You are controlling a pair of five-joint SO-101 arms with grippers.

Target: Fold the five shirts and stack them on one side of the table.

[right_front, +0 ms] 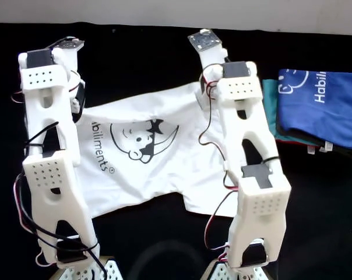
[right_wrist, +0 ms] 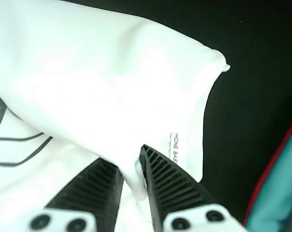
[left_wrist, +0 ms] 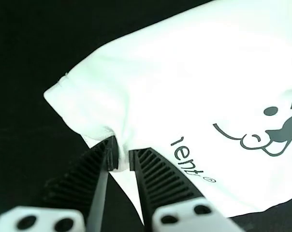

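A white shirt (right_front: 164,169) with a black cartoon print lies spread on the black table (right_front: 141,64), its far edge stretched nearly straight between the two arms. My left gripper (right_front: 77,108) sits at the shirt's far left edge. In the left wrist view the gripper (left_wrist: 121,159) is shut on a pinched fold of the white shirt (left_wrist: 184,72). My right gripper (right_front: 205,96) is at the shirt's far right corner. The right wrist view shows that gripper (right_wrist: 134,174) shut on a fold of the white shirt (right_wrist: 88,72) beside its label.
A stack of folded shirts with a blue one (right_front: 330,108) on top lies at the table's right side; its teal layer (right_wrist: 276,193) is just beside the right gripper. Black table surface lies open in front of the white shirt and behind it.
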